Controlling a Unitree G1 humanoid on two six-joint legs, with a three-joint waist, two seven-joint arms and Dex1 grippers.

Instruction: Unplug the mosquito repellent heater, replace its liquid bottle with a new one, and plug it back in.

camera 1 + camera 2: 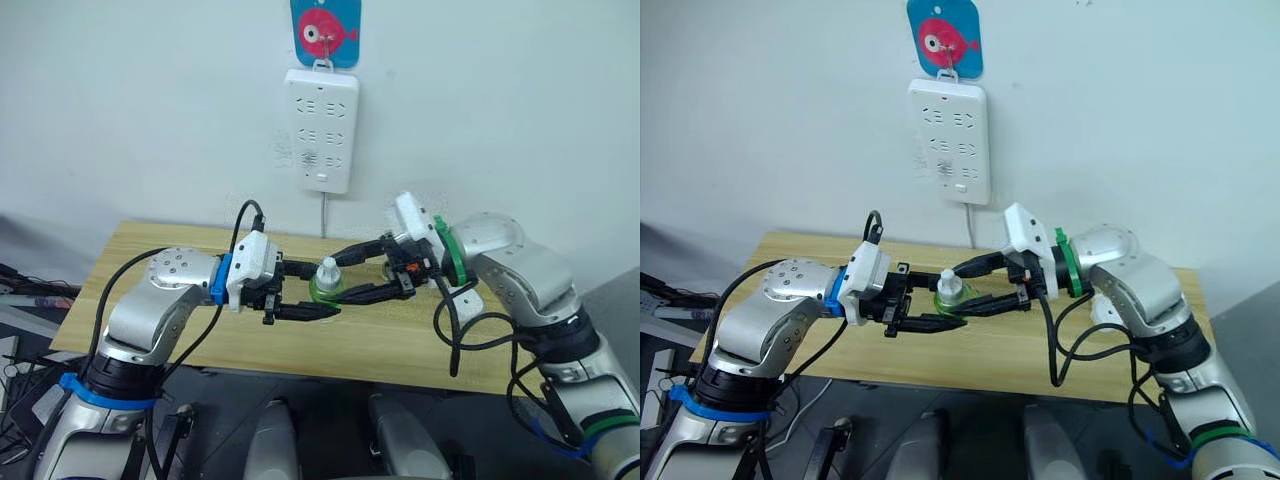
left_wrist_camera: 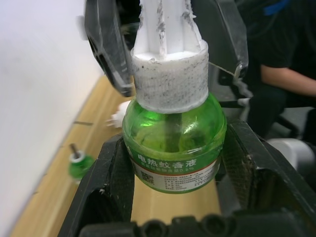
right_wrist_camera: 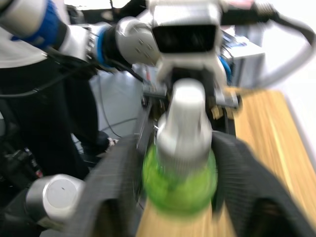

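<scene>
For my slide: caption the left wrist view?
Left tool holds a green liquid bottle with white cap over the wooden table.

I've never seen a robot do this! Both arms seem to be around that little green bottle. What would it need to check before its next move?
1. Green bottle seated between the left pincer fingers: ok, fingers flank its body.
2. Right pincer around the same bottle: ok for position; firm contact cannot tell.
3. White cap in place on the bottle neck: ok.
4. Bottle upright: ok.
5. Second green bottle standing apart on the wooden table: ok.
6. Power strip on the wall has nothing plugged in: ok.
</scene>
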